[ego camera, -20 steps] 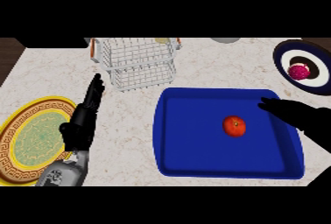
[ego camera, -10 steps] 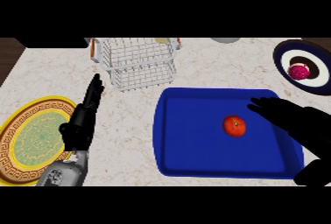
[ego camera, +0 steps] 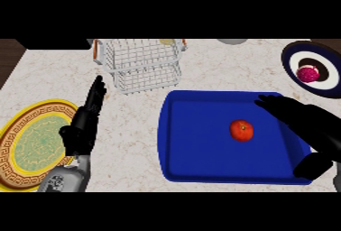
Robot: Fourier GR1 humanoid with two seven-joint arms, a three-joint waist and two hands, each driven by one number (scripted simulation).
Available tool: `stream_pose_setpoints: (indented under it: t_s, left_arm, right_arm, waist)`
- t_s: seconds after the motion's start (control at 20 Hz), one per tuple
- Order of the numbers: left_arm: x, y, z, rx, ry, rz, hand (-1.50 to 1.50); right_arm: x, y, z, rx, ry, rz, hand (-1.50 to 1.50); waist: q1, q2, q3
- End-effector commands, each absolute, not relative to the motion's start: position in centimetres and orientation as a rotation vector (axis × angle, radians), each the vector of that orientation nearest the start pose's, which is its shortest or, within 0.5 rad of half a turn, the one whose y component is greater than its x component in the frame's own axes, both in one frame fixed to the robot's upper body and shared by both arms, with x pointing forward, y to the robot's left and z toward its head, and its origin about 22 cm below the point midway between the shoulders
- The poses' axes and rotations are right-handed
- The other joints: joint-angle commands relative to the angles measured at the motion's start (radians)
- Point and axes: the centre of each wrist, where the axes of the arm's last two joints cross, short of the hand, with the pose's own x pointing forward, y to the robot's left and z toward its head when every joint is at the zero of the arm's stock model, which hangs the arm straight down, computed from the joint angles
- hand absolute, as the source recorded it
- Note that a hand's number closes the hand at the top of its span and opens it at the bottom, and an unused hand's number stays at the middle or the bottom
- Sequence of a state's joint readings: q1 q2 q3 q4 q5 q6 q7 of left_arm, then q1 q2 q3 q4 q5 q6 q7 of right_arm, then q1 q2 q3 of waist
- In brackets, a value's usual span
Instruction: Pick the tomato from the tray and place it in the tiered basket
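A red tomato point(ego camera: 241, 130) lies near the middle of the blue tray point(ego camera: 193, 149). My right hand point(ego camera: 306, 122) hovers over the tray's right part, fingers straight and open, their tips just right of and beyond the tomato, not touching it. The wire tiered basket point(ego camera: 142, 64) stands at the back, left of the tray. My left hand point(ego camera: 85, 121) rests open on the counter between the basket and a yellow plate, fingers pointing away from me.
A yellow patterned plate point(ego camera: 34, 144) lies at the left edge. A dark-rimmed plate point(ego camera: 322, 83) with a pink item point(ego camera: 308, 73) sits at the back right. A dark strip runs along the counter's far left.
My right hand has moved left over the tray, toward the tomato. The left hand and the tomato have stayed where they were.
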State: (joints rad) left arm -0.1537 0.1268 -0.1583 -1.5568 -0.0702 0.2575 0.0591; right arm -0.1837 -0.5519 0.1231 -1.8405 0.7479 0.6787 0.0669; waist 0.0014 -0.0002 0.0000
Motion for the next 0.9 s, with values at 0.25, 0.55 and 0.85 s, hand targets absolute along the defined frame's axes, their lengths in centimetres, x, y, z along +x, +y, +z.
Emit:
stream_pose_setpoints:
  t_s: [0.25, 0.55, 0.85]
  left_arm:
    - [27.5, 18.8, 3.6, 0.196, -1.645, -0.116, 0.0]
    - [26.4, 20.5, 2.9, 0.211, -1.662, -0.109, 0.0]
    - [26.5, 20.4, 1.2, 0.181, -1.667, -0.109, 0.0]
  right_arm:
    - [27.5, -28.3, 10.8, -0.578, -1.203, 1.543, -1.5]
    - [26.9, -28.6, 10.6, -0.527, -1.235, 1.548, -1.5]
    - [28.9, -26.0, 8.8, -0.499, -1.215, 1.561, -1.5]
  waist:
    - [0.0, 0.0, 0.0]
    - [-0.002, 0.0, 0.0]
    - [0.001, 0.001, 0.0]
